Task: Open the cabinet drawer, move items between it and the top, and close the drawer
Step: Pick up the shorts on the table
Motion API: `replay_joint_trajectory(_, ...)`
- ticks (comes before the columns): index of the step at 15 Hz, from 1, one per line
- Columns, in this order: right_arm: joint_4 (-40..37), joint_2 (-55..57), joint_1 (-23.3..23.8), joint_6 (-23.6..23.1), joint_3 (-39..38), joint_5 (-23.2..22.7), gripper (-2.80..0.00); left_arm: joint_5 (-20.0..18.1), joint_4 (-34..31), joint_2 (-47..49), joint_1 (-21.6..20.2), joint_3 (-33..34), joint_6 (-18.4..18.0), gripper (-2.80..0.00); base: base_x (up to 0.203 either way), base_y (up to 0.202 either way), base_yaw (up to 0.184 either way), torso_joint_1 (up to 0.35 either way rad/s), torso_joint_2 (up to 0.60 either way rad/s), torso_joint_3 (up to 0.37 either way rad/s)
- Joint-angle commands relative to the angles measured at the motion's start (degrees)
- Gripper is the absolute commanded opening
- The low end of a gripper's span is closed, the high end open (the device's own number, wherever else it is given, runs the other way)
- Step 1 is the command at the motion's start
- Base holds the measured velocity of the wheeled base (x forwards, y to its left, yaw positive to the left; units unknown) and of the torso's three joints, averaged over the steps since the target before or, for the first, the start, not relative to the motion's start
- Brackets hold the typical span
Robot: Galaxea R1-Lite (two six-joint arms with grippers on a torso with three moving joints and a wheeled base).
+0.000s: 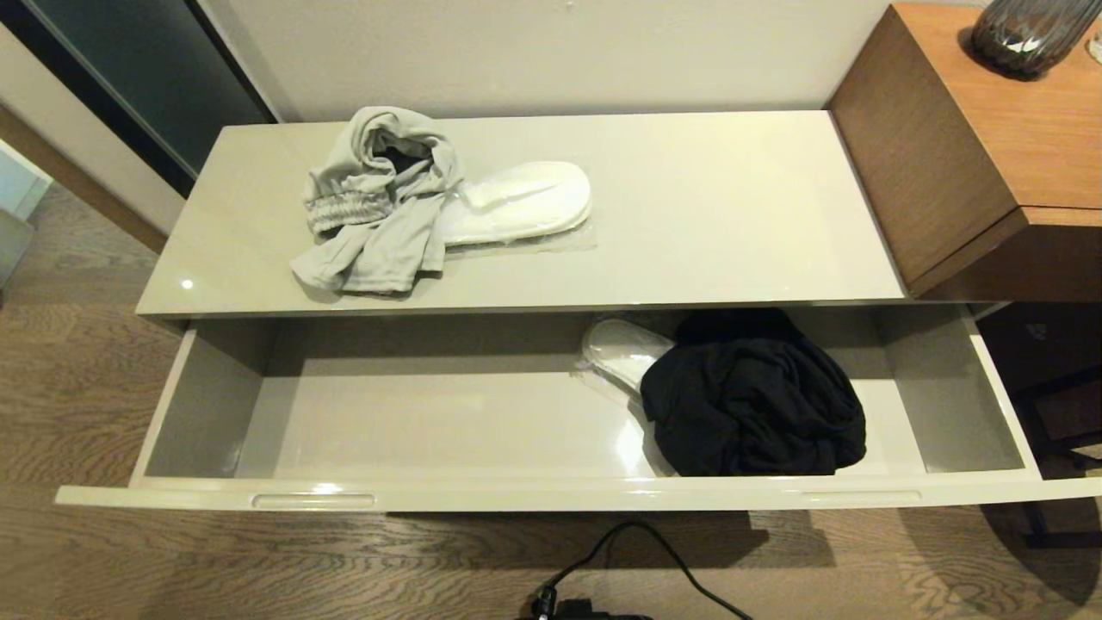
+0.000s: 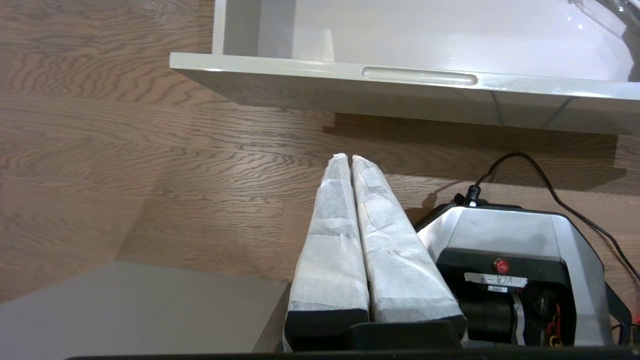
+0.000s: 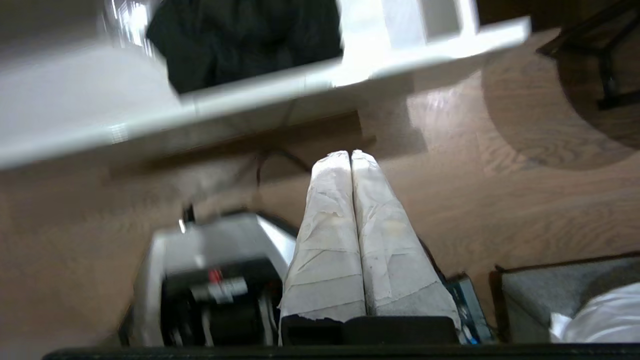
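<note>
Drawer (image 1: 551, 495) is standing open, black garment (image 1: 753, 396) lying inside; left gripper (image 2: 348, 159) and right gripper (image 3: 350, 155) are hanging pinched together, empty, over the floor; open wide before reaching in

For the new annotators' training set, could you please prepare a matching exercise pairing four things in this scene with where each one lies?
Things:
1. crumpled light grey soft garment
2. bunched black soft garment
3. flat white slipper in a clear sleeve, partly under the grey garment
4. dark ribbed glass vase

Places:
A. on the taller brown wood-grain unit
B. right part of the open glossy cream-beige drawer
C. left part of the glossy cream-beige cabinet top
D. on the cabinet top, beside and right of the grey garment

Pairs: 1-C, 2-B, 3-D, 4-A
</note>
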State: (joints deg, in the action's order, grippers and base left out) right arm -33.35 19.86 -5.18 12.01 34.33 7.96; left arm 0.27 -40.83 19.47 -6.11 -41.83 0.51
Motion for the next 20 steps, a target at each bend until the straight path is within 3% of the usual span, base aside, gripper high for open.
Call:
replay_joint_trajectory(1, -1.3, -3.3, 0.6, -0.4, -4.5, -1.0, -2.8, -0.9, -0.3, 1.5, -0.1, -0.8, 0.1, -2.8, 0.0, 0.0, 0.0, 0.0, 0.0, 0.0)
replay_joint_trajectory(5, -1.5, -2.6, 2.2, 2.0, -5.4, -1.7, -2.8, -1.9, -0.3, 1.9, -0.1, -0.2, 0.1, -2.8, 0.0, 0.0, 0.0, 0.0, 0.0, 0.0)
replay_joint_trajectory(8, -1.8, -3.9, 10.4, -2.7, -6.3, -11.7, -2.8, -2.6, -0.3, 1.6, -0.1, 0.2, 0.1, -2.8, 0.0, 0.0, 0.0, 0.0, 0.0, 0.0)
replay_joint_trajectory(11, 4.4, -3.1, 9.8, -4.5, -7.9, -12.2, -2.8, -2.6, -0.2, 1.7, -0.1, 0.0, 0.1, -2.8, 0.0, 0.0, 0.0, 0.0, 0.0, 0.0)
replay_joint_trajectory(15, 5.7, -4.9, 8.9, -8.8, -14.9, -12.0, -2.8, -2.6, -0.3, 1.3, -0.1, 0.4, 0.1, -2.8, 0.0, 0.0, 0.0, 0.0, 0.0, 0.0)
replay_joint_trajectory(20, 10.4, -9.2, 7.1, -10.1, -18.1, -13.8, -2.8, -2.6, -0.4, 1.1, -0.1, 0.7, 0.1, -2.8, 0.0, 0.0, 0.0, 0.0, 0.0, 0.0)
